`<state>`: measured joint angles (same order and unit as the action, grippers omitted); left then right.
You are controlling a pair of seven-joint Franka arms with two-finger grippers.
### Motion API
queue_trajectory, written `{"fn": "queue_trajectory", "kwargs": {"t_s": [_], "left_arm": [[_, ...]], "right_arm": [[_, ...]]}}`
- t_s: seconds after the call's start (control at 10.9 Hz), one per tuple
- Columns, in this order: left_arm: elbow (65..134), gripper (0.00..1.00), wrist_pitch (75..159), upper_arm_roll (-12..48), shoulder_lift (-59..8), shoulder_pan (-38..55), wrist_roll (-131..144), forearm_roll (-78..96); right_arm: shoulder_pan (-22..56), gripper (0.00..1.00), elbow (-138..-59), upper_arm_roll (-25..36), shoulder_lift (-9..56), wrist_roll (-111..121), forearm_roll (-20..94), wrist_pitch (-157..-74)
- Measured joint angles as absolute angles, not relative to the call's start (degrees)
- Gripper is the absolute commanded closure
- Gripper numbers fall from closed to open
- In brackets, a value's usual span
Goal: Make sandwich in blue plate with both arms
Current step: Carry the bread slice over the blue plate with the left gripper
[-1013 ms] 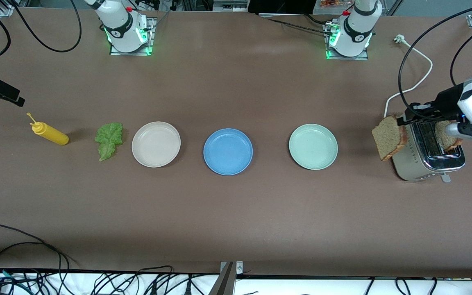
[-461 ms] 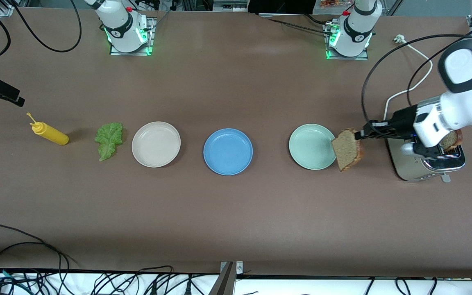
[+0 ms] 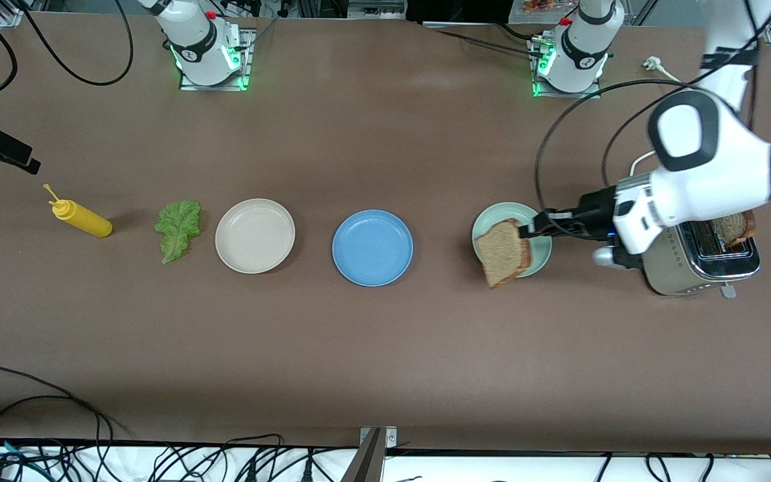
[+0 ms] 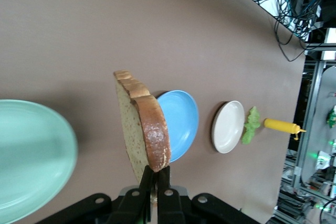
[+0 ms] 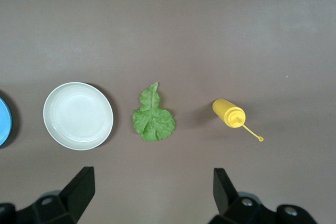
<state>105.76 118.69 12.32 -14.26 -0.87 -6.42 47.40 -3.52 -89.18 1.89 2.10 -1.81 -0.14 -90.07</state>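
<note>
Bread slice is clamped by its edge in my left gripper, hanging upright over the mint plate. I read that edge grip as what suited lifting it from the toaster; it'll need laying flat. Second slice sits in a toaster slot. Blue plate is bare, mid-table, between mint and cream plate. Right gripper waits, fingers wide apart and holding nothing, well short of lettuce, probably staged to grab it. Mustard bottle lies at the right arm's end.
</note>
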Motion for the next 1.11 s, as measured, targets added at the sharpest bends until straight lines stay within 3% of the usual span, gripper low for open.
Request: {"fn": "queue_trajectory", "kwargs": {"t_s": [0.46, 1.11], "left_arm": [[105.8, 1.00, 128.4, 14.1, -17.2, 7.2, -1.3, 57.5], [105.7, 1.00, 131.6, 14.3, -23.3, 18.2, -1.0, 67.0]], "right_arm": [[-3.5, 0.00, -89.2, 1.9, 2.1, -1.8, -0.1, -90.1], [-3.5, 0.00, -89.2, 1.9, 2.1, -1.8, -0.1, -90.1]]}}
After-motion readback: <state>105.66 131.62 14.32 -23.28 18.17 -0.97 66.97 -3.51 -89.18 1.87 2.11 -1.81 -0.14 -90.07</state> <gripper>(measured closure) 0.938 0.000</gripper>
